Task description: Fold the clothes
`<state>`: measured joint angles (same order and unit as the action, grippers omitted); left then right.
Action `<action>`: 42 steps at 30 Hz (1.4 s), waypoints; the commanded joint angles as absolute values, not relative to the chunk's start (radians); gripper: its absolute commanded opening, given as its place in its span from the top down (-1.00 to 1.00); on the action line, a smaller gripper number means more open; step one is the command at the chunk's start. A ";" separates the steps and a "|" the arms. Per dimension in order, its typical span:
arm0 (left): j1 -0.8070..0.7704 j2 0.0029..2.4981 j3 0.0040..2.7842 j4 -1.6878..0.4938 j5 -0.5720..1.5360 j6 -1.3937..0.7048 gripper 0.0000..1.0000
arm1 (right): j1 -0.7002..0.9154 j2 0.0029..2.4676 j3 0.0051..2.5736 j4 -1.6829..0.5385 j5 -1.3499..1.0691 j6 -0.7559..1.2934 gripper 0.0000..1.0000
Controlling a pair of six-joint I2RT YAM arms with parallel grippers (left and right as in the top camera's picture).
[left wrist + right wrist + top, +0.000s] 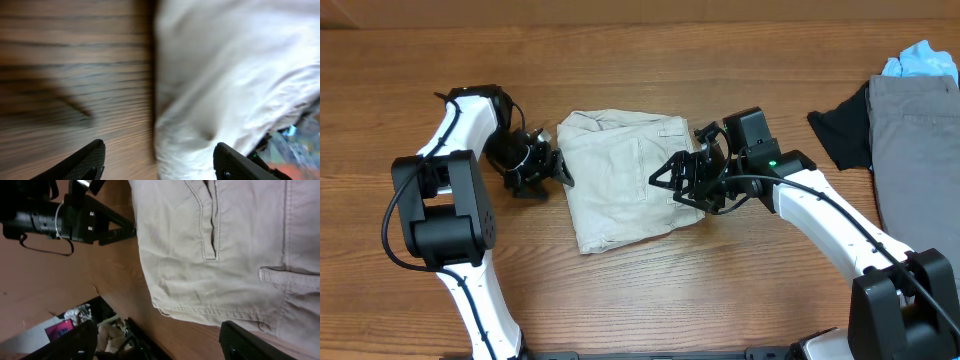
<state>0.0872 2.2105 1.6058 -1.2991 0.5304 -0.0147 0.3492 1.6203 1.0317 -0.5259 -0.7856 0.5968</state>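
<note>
Trousers [625,180]: cream cotton, folded into a squarish packet near mid-table [650,290], pocket [212,225] and belt loop [290,275] facing up. Likely soft and limp, light for the size, several layers thick, with stiffer seams and waistband; not slippery on wood, nothing fragile. Prone to sagging and opening if lifted by one corner. Best taken at two corners of one stitched edge, pinching through all layers, then carried over low and flat.

Just beside the packet's left edge, left gripper [545,170], fingers partly open, holding nothing. Over the right edge, right gripper [670,180], spread open and likewise empty; contact with the cloth not clear.

Well apart at the far right: grey trousers [915,140], black garment [840,135], blue cloth [920,60].
</note>
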 commanded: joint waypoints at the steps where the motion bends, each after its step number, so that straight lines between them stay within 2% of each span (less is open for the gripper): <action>1: 0.056 2.209 1.599 -1.295 0.625 0.053 -0.43 | 0.351 1.597 1.053 -0.532 -0.809 0.471 -0.67; 3: 0.038 2.209 1.596 -1.286 0.627 0.053 -0.43 | 0.351 1.597 1.053 -0.554 -0.794 0.421 -0.68; 7: -0.003 2.209 1.574 -1.240 0.624 0.033 -0.35 | 0.351 1.597 1.053 -0.559 -0.739 0.450 -0.72; 9: -0.025 2.209 1.551 -1.208 0.598 -0.045 -0.35 | 0.350 1.597 1.053 -0.564 -0.715 0.449 -1.00; 12: -0.043 2.209 1.509 -1.155 0.535 -0.144 -0.35 | 0.350 1.597 1.053 -0.579 -0.688 0.449 -1.00; 21: -0.045 2.208 1.443 -1.125 0.478 -0.166 -0.35 | 0.336 1.597 1.053 -0.582 -0.688 0.449 -1.00; 26: -0.033 2.193 1.444 -1.160 0.433 -0.197 -0.20 | 0.336 1.597 1.053 -0.582 -0.686 0.448 -1.00; 30: -0.033 2.150 1.444 -1.182 0.355 -0.237 -0.22 | 0.336 1.597 1.053 -0.580 -0.680 0.448 -1.00; 37: -0.034 2.061 1.444 -1.194 0.356 -0.275 -0.36 | 0.336 1.597 1.053 -0.579 -0.681 0.448 -1.00; 42: -0.052 2.060 1.388 -1.140 0.376 -0.286 -0.39 | 0.336 1.597 1.053 -0.582 -0.681 0.448 -1.00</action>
